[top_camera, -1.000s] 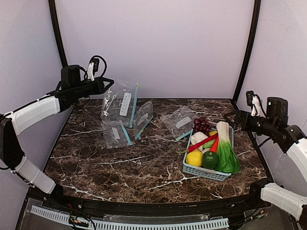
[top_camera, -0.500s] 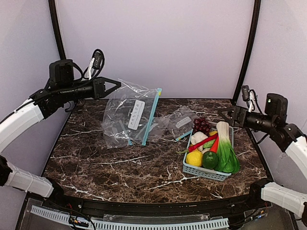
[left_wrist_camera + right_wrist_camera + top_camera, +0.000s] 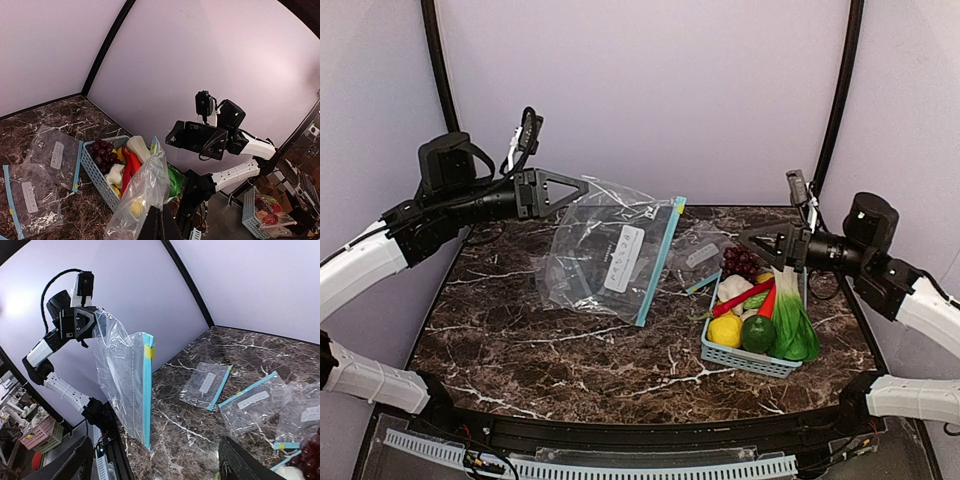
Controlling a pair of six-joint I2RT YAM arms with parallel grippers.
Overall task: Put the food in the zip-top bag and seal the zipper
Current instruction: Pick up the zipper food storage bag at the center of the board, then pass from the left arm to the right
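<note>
The marble bench (image 3: 570, 350) fills the lower frame. Over its centre hangs the zip-top bag (image 3: 610, 255), empty, with one top corner clamped in the left gripper (image 3: 582, 186). At lower right, the blue basket (image 3: 745, 357) holds the leafy vegetable (image 3: 792, 318) and the red-orange tapered one (image 3: 744, 297). The right gripper (image 3: 744, 241) hovers by the basket's upper edge, jaws apart and empty. I cannot tell whether the zipper (image 3: 660, 262) is parted. By my reading, loading and sealing both remain.

Dark marbled counter (image 3: 570, 360), seen from above: a filled blue basket (image 3: 748, 361) stands just below the right end effector (image 3: 745, 240), while three small clear bags (image 3: 205, 385) lie flat between it and the left end effector (image 3: 582, 185).
</note>
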